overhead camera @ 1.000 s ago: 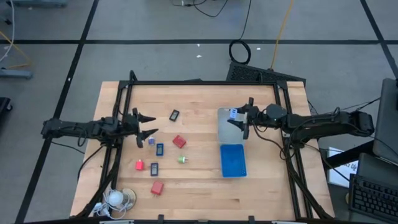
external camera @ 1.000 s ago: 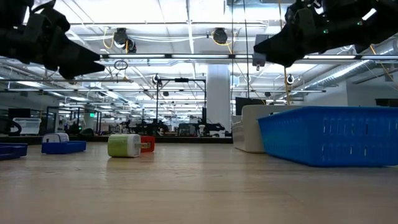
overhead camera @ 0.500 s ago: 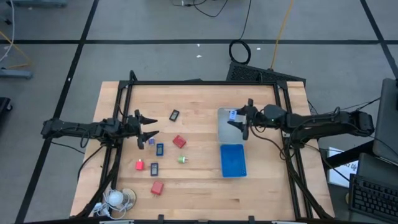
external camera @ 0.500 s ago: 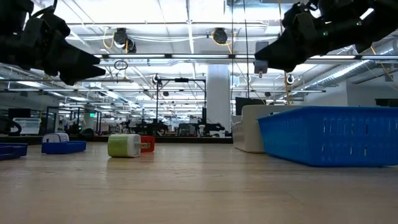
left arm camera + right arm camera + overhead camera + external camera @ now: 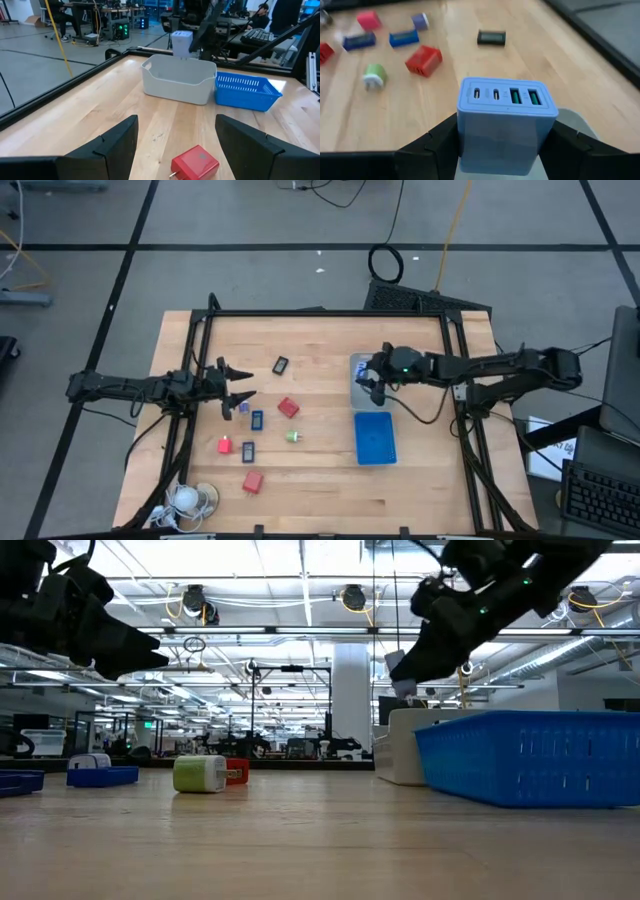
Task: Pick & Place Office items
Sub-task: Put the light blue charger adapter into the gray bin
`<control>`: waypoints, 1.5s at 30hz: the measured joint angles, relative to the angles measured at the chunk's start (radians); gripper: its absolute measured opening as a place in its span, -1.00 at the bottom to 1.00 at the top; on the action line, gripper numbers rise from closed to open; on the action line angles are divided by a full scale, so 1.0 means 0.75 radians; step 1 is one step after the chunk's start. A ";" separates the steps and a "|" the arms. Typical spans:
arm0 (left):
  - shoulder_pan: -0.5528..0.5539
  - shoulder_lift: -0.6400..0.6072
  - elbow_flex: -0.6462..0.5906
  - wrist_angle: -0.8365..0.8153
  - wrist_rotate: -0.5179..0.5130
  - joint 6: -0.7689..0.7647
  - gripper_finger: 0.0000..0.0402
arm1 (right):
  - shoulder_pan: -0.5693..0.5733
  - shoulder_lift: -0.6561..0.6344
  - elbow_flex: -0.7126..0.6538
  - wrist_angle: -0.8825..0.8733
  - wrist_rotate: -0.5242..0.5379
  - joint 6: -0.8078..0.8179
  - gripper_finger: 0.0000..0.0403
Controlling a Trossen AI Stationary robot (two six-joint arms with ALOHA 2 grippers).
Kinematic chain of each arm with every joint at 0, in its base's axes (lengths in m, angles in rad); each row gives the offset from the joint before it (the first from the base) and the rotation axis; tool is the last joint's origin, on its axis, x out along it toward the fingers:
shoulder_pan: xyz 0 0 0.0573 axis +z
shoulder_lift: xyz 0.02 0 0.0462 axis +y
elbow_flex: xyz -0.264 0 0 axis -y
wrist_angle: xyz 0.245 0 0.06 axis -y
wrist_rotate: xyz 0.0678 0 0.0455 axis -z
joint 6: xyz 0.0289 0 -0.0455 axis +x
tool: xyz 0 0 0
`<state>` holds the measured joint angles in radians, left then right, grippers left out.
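My right gripper [image 5: 366, 374] is shut on a light-blue cube [image 5: 506, 107] with ports on its face, held over the clear tray [image 5: 362, 396]; the left wrist view shows that cube [image 5: 181, 41] above the tray [image 5: 177, 82]. My left gripper [image 5: 238, 386] hovers open above the table's left half. A red block [image 5: 195, 162] lies just ahead of its fingers. More small items lie flat on the wood: a red block [image 5: 288, 408], a second red block [image 5: 252, 481], dark blue pieces [image 5: 257, 420], a black piece [image 5: 281, 365] and a green bit [image 5: 293, 436]. My right gripper pinches the light-blue cube by two opposite side faces [image 5: 465, 125], one finger [image 5: 432, 142] on each side. The port face is turned up toward the wrist camera. The cube is lifted clear, above the clear tray, with the fingers slanting down from the table's right.
A blue tray [image 5: 375, 437] sits just nearer than the clear one. A white coiled-cord thing [image 5: 186, 498] lies at the near-left corner. A black frame [image 5: 320, 313] edges the table. Bare wood lies between the scattered items and the trays.
My right gripper has carried the light-blue cube toward the table's left and tipped downward, so that it now hangs lower over the clear tray. It has stayed shut on the cube.
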<state>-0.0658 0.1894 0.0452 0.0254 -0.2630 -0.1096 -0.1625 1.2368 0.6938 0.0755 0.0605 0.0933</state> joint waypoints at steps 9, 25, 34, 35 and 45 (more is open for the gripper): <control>0.000 0.001 0.000 0.000 0.000 0.006 0.34 | -0.068 0.205 0.212 -0.369 0.098 -0.015 0.03; 0.000 0.001 0.000 -0.011 -0.001 0.009 0.34 | -0.116 0.396 0.238 -0.419 0.092 -0.025 0.03; 0.000 0.001 0.000 -0.011 -0.001 0.004 0.34 | -0.116 0.396 0.238 -0.416 0.093 0.009 0.03; 0.000 0.001 0.000 -0.011 -0.001 0.004 0.34 | -0.116 0.396 0.236 -0.414 0.093 0.010 0.04; 0.000 0.001 0.000 -0.024 -0.001 0.003 0.34 | -0.116 0.396 0.191 -0.383 0.093 0.030 0.04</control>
<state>-0.0658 0.1898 0.0452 0.0074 -0.2638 -0.1076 -0.2493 1.5341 0.8369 -0.2116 0.1303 0.1158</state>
